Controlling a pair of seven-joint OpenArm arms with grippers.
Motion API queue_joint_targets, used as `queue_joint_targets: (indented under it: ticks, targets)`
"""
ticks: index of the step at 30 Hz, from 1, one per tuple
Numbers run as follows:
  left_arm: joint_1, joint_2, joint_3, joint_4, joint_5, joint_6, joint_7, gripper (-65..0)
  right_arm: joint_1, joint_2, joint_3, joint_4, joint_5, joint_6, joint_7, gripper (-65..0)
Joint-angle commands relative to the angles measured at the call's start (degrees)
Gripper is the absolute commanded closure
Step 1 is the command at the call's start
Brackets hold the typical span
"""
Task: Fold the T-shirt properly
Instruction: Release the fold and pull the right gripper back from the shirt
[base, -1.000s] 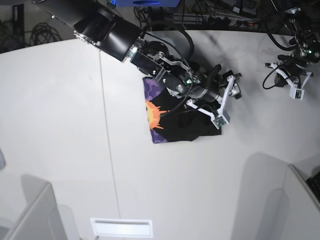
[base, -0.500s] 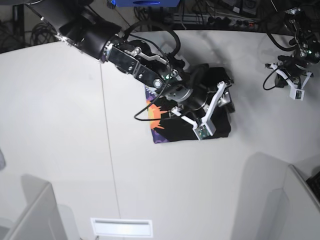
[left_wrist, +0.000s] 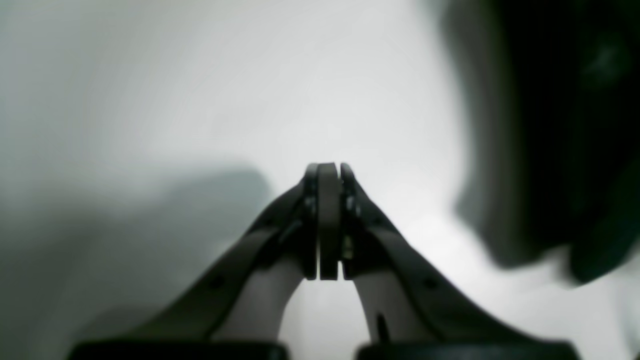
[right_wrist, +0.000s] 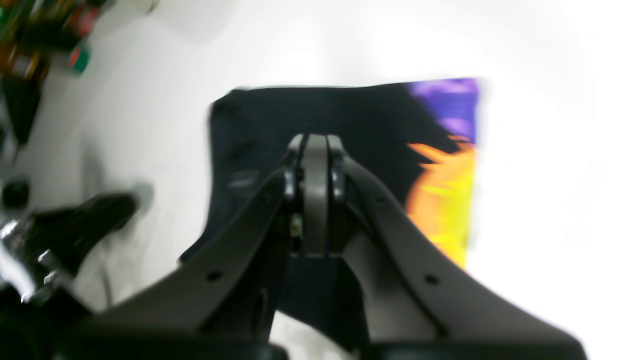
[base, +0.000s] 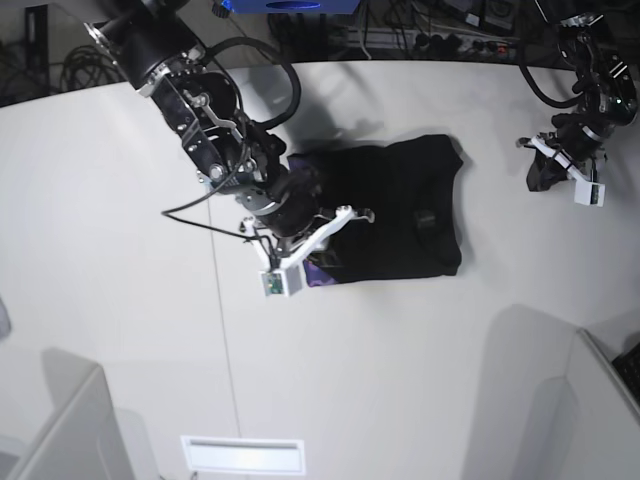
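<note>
The T-shirt (base: 400, 200) lies folded into a black rectangle near the table's middle; a sliver of its purple print (base: 322, 272) peeks out at the front left corner. In the right wrist view the T-shirt (right_wrist: 350, 115) shows its orange and purple print at its right side. My right gripper (base: 318, 232) hovers over the shirt's left end, and the right gripper (right_wrist: 316, 145) is shut with nothing between its pads. Far to the right, near the table's edge and away from the shirt, my left gripper (base: 548, 170) is shut and empty; the wrist view shows this left gripper (left_wrist: 327, 170) over bare table.
Cables and equipment (base: 400, 30) crowd the floor behind the table's far edge. White partitions stand at the front left (base: 60, 420) and front right (base: 590, 400). A white slot (base: 243, 455) sits at the front edge. A blurred dark shape (left_wrist: 560, 125) fills the left wrist view's right side.
My right arm swung left across the shirt and its jaws closed, empty. The shirt now lies flatter and wider, with most of the print covered. The left arm shifted slightly.
</note>
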Motion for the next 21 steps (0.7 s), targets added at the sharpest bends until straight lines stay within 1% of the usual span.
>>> queue_joint_targets:
  ticks: [1,3,5,8,9,14,16,17,18,20,21]
  targets:
    - [-0.4,-0.9,-0.5,1.1,-3.6,-0.5,0.0,0.0,-0.4,-0.4,2.2,1.5,0.0,0.4,1.1,0.0]
    - [-0.7,-0.9,-0.5,1.2,-8.5,-0.5,1.0,0.0,-2.7,-0.6,5.1,1.9,0.0,0.4,1.1,0.0]
    - [-1.7,-0.9,-0.4,1.2,-11.4,-0.5,1.8,0.0,-4.0,-0.6,7.1,2.3,0.0,0.4,1.1,0.0]
    - [-2.8,-0.9,2.9,1.5,-11.8,-0.5,2.7,0.0,-5.4,-0.4,9.4,2.3,0.0,0.4,1.1,0.0]
    - [-3.4,-0.9,4.1,1.8,-11.7,-0.5,2.7,-5.6,-6.1,-0.4,10.7,2.4,0.0,0.4,1.1,0.0]
    - [-4.2,-0.6,8.2,2.1,-12.1,-0.5,2.7,-41.3,-8.5,-0.4,14.4,2.4,0.0,0.4,1.1,0.0]
    - [-5.2,0.9,8.5,2.1,-12.1,-0.5,2.8,-52.8,-9.2,-0.4,15.2,2.4,0.0,0.6,1.1,0.0]
    - [-5.5,1.6,8.5,1.9,-12.1,-0.5,2.8,-57.1,-9.5,-0.4,15.5,2.4,0.0,1.2,1.0,0.0]
    - [-5.8,2.1,8.6,1.8,-12.1,-0.5,2.8,-60.1,-9.8,-0.3,15.9,2.4,0.0,2.2,1.0,0.0]
    - [-6.4,3.4,8.6,1.7,-12.0,-0.5,2.8,-63.2,-10.8,-0.3,17.1,2.4,0.0,5.9,0.9,0.0]
    - [-7.0,3.9,8.9,1.7,-11.7,-0.5,2.8,-63.2,-11.2,-0.3,17.8,2.4,0.0,7.6,0.9,0.0]
